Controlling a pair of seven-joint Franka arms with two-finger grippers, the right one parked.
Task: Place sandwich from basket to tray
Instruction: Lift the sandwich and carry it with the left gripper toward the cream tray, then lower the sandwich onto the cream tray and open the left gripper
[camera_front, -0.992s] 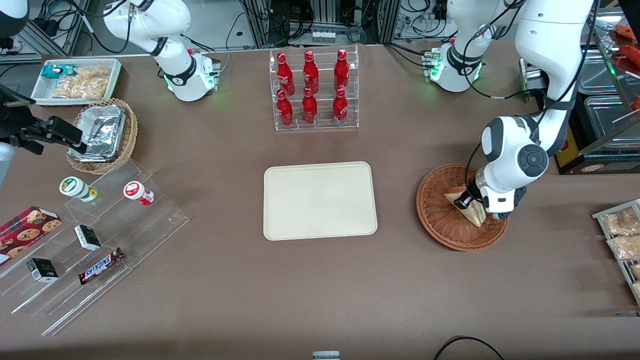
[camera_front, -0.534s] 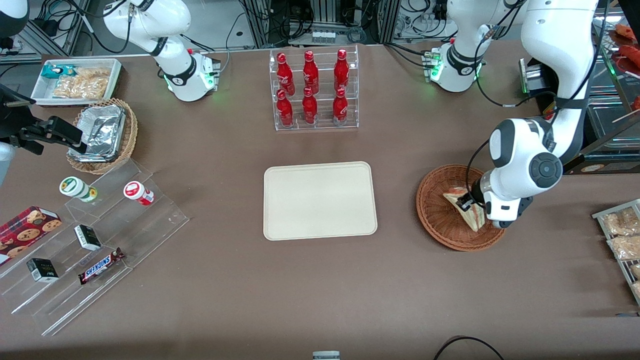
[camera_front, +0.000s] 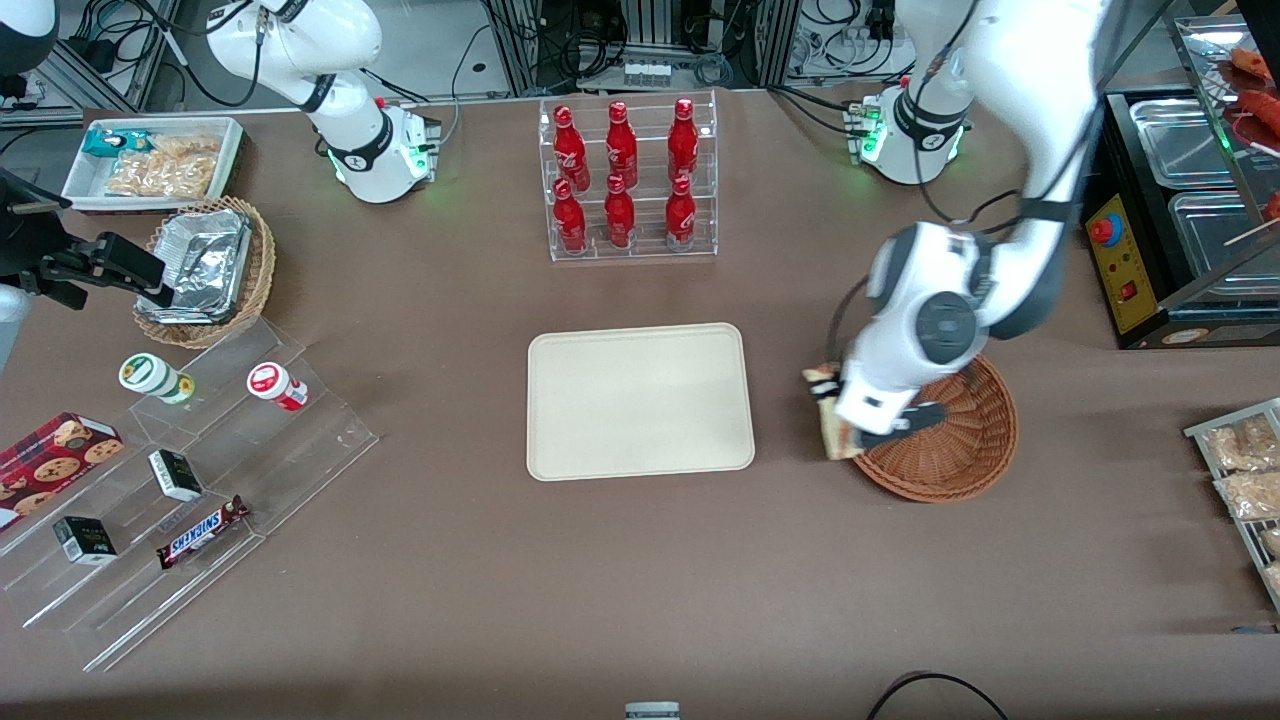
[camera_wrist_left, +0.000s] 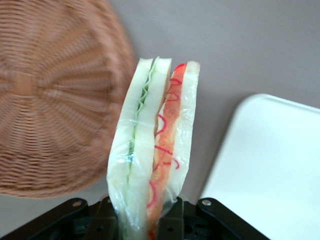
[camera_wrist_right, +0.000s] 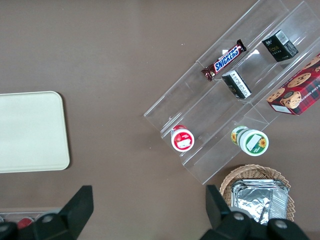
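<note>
Once over basket (camera_front: 950, 440), gripper (camera_front: 838, 425) carried sandwich (camera_front: 829, 432) out.

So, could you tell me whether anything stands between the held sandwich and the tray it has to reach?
Nothing visible does. The gripper is shut on the sandwich above the basket rim nearest the tray; only bare tabletop lies between them.

Change from the earlier frames: the gripper (camera_front: 838, 420) has risen out of the basket (camera_front: 960, 440) and swung toward the tray (camera_front: 640, 400). The sandwich (camera_front: 828, 412), formerly lying in the basket, now hangs clamped between the fingers (camera_wrist_left: 172, 220) above the basket's tray-side rim, over bare table.
</note>
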